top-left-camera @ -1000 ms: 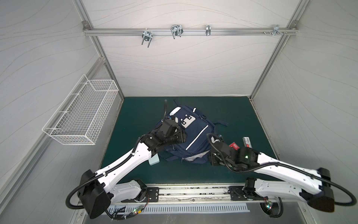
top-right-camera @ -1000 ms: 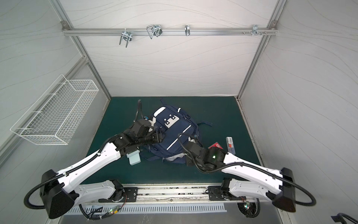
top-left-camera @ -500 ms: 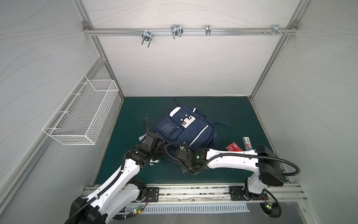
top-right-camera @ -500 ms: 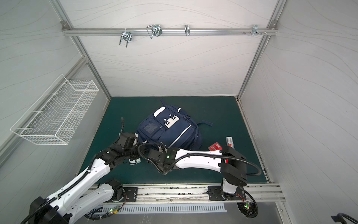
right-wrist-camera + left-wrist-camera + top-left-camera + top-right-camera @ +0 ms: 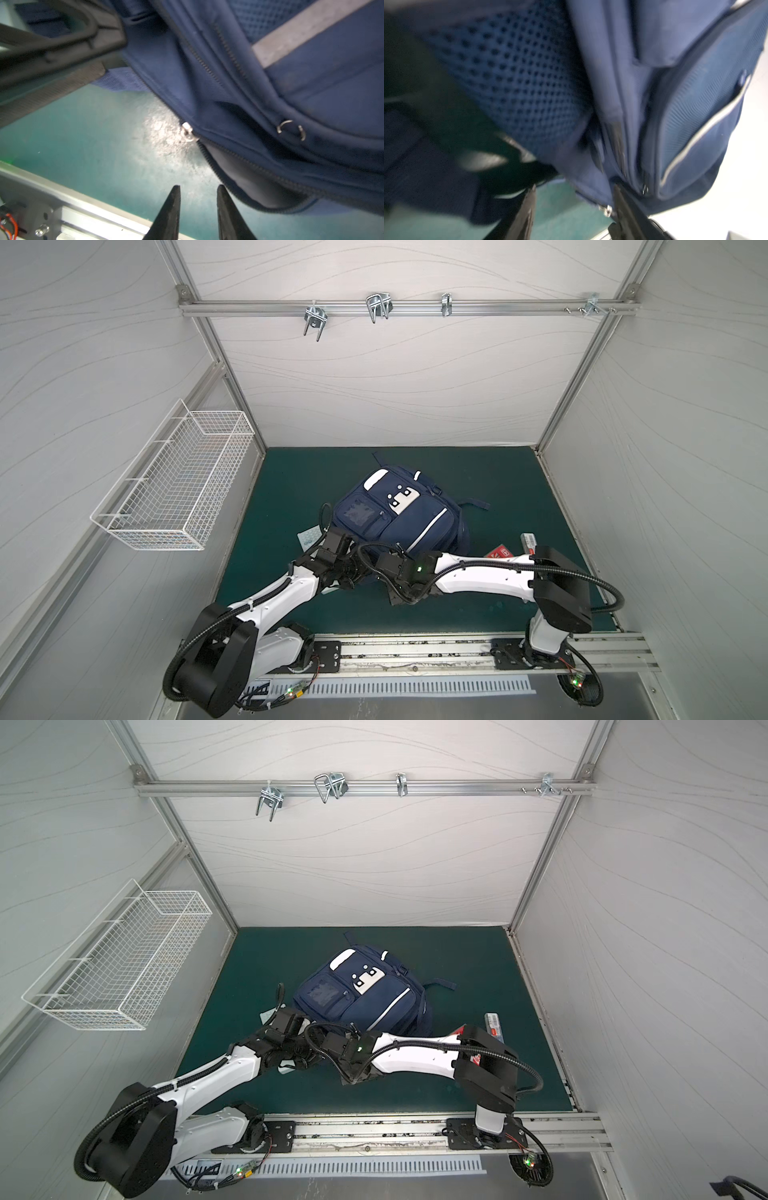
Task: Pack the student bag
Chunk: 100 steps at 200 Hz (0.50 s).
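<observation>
Since a second ago my right gripper had crossed to the student bag, lying mid-mat; jaws narrowly apart, empty, facing its zip pull. My left gripper stood wider at a corner seam, clamping nothing. Soft, saggy fabric: I judged the pull best.

both top views look down from overhead; wrist views hug the bag.

Centre of the mat: the student bag. A flat packet lies just beside the bag at its 9 o'clock. A small card and a narrow box lie near the bag at its 4 o'clock, the box farther out. The wire basket is on the wall at 9 o'clock and the hook rail at 12 o'clock.
</observation>
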Motion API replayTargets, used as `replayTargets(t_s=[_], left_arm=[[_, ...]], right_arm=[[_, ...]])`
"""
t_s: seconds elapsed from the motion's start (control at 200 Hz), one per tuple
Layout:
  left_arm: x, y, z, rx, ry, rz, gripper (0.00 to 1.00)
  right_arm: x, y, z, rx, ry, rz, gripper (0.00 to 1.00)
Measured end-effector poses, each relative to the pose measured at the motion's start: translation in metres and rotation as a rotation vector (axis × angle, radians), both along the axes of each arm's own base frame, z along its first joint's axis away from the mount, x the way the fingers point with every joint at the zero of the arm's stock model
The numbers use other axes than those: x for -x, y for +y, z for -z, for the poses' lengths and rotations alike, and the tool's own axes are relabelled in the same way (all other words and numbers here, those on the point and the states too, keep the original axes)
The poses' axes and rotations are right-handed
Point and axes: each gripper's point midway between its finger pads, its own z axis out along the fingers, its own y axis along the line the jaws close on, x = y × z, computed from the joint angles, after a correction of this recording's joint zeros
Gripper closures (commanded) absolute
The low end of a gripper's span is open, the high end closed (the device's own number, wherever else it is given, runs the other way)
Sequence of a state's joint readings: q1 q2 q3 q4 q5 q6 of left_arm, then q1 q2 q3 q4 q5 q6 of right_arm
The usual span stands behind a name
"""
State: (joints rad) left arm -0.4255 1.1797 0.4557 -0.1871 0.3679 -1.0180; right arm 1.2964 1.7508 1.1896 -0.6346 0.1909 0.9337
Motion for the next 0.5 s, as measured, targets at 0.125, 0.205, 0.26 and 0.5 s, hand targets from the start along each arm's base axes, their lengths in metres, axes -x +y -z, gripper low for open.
replayTargets(t_s=[0.125,0.205,0.26,0.5], left_arm=[[-0.005,-0.006,0.01,0.018,0.021,-0.007,0.62],[-0.009,-0.011,0.014,0.037,0.028,-0.007,0.79],[-0.012,-0.015,0.015,0.056,0.029,-0.007,0.91],[-0.015,-0.024,0.004,0.101,0.005,0.011,1.0]], right_arm=[[0.002,0.005,-0.001,-0.019,0.004,-0.021,0.62],[0.002,0.011,-0.006,-0.035,-0.002,-0.03,0.63],[0.001,0.014,-0.008,-0.047,-0.006,-0.029,0.64],[-0.018,0.014,-0.009,-0.07,-0.017,0.019,0.58]])
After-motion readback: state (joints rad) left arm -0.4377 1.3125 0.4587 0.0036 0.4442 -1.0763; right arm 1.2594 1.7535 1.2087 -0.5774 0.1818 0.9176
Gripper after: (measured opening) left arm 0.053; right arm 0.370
